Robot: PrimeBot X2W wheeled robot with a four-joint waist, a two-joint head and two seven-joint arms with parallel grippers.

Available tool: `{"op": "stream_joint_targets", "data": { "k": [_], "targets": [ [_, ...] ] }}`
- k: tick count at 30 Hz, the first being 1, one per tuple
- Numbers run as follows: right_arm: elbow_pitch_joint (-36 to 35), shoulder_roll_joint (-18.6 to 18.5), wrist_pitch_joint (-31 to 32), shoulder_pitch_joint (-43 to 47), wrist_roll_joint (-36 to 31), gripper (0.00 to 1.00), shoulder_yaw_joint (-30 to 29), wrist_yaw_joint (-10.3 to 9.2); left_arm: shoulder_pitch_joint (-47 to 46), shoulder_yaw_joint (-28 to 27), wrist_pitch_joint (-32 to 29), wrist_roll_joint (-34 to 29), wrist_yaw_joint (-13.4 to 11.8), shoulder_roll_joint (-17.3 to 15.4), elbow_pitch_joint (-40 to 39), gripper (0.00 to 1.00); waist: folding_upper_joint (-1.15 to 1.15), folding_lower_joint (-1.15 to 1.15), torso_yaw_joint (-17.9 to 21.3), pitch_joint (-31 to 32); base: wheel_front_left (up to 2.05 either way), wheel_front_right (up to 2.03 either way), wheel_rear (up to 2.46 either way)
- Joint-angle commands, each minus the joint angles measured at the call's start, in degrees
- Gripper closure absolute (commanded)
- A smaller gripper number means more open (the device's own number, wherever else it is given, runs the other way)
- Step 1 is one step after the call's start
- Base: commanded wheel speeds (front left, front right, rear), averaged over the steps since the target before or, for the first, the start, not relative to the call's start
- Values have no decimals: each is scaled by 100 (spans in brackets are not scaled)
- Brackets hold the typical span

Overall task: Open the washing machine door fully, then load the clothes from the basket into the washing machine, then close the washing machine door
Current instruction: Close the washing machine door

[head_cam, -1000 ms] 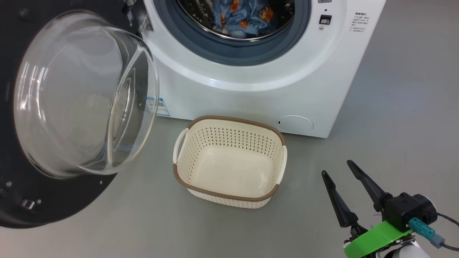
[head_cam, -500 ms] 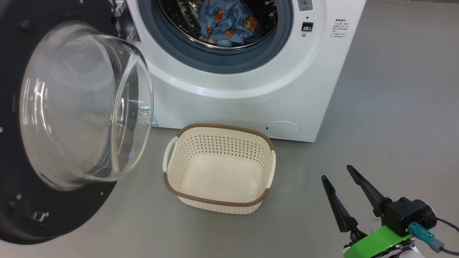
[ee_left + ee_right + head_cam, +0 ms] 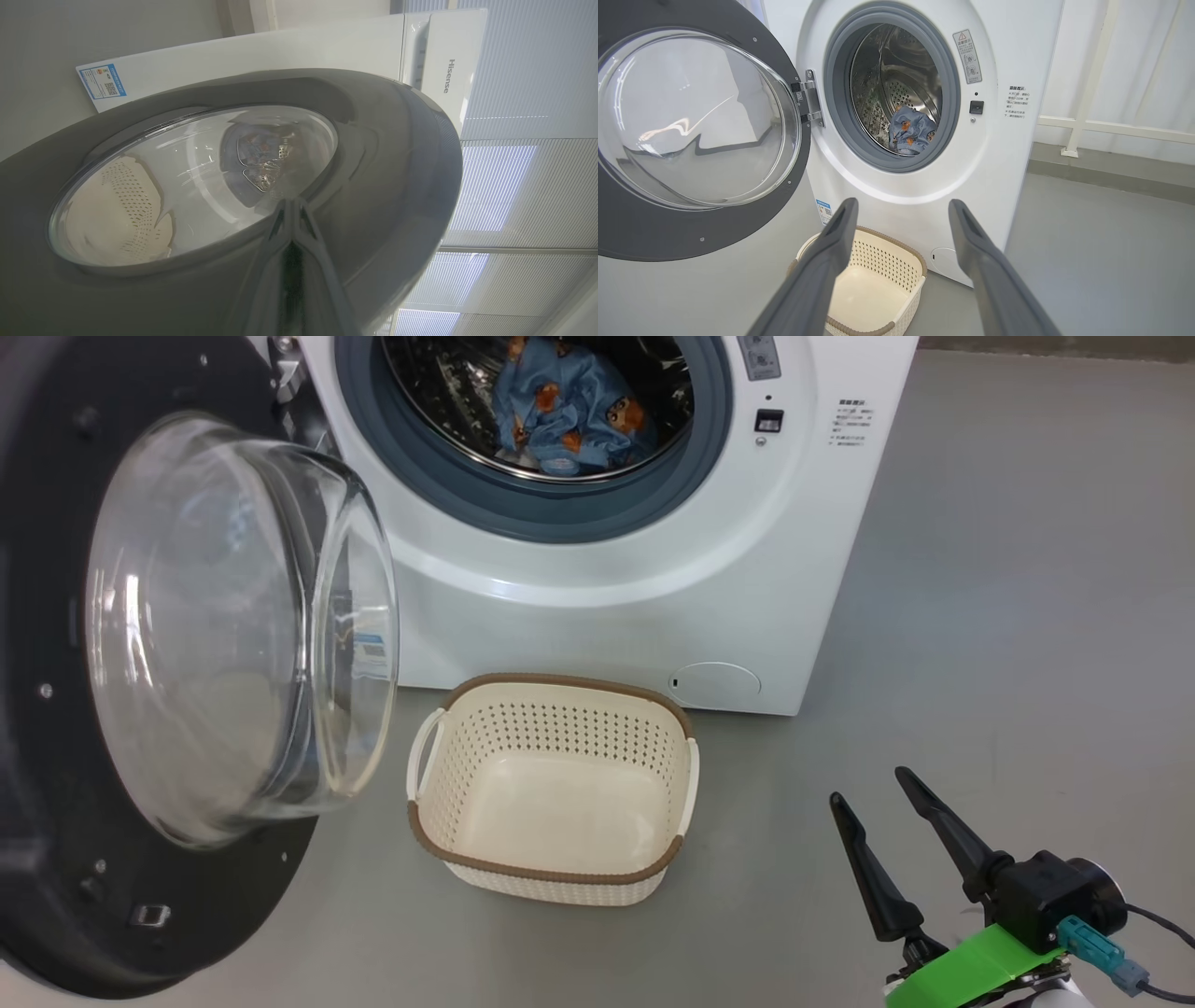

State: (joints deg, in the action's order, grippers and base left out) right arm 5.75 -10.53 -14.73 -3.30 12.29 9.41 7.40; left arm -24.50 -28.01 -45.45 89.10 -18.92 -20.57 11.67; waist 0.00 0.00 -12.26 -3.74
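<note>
Grey floor (image 3: pixel 980 616): basket (image 3: pixel 560 756) empty, clothes (image 3: pixel 560 411) in drum (image 3: pixel 901 70). Only the washing machine door (image 3: pixel 215 635) needs closing — left gripper (image 3: pixel 292 205) clenched, right gripper (image 3: pixel 868 785) spread.

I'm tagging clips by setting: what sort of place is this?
Likely a laundry area, perhaps a test room rather than a home: a white front-loading washing machine on a bare grey floor, a cream basket before it, and blue clothes inside.

Bare test rm/lab: washing machine (image 3: pixel 597 616) on grey floor (image 3: pixel 980 616), white curtains (image 3: pixel 1134 60).
</note>
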Motion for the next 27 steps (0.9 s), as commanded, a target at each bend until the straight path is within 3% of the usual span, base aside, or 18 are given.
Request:
{"op": "stream_joint_targets", "data": {
  "k": [1, 17, 27],
  "targets": [
    [-163, -6, -27, 7, -10, 0, 116, 9, -1, -50, -116, 69, -16, -199, -215, 100, 0, 0, 30, -10, 0, 0, 0],
    [-202, 102, -27, -1, -17, 0, 59, 9, 32, 190, -273, 113, -223, 65, -863, 100, 0, 0, 509, -66, 0, 0, 0],
    [-215, 142, -27, -12, -24, 0, 6, 9, -207, 364, -170, 154, -196, 388, -1033, 100, 0, 0, 730, -76, 0, 0, 0]
  ]
}}
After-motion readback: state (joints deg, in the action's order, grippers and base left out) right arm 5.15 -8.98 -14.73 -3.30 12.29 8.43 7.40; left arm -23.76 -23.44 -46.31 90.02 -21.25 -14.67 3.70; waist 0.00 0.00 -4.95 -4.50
